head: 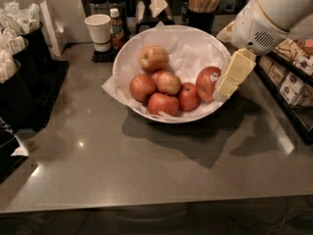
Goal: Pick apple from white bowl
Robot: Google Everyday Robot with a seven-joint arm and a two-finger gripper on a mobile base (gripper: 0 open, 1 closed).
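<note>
The white bowl (168, 120), wide and lined with crinkled white paper, stands at the back middle of the grey counter. The apple (206, 83), deep red with a small white oval sticker, lies against the bowl's right wall. Several smaller red-yellow apples (161, 84) fill the bowl's middle and left. My gripper (226, 88), pale yellow under a white arm housing (259, 28), reaches down over the bowl's right rim. Its tip is right beside the stickered apple, at its right side, touching or nearly so.
A white paper cup (99, 31) and a small brown bottle (116, 29) stand behind the bowl on the left. A black cup of wooden stirrers (203, 6) stands behind it. Black racks (22, 77) line the left edge, a packet shelf (293, 82) the right.
</note>
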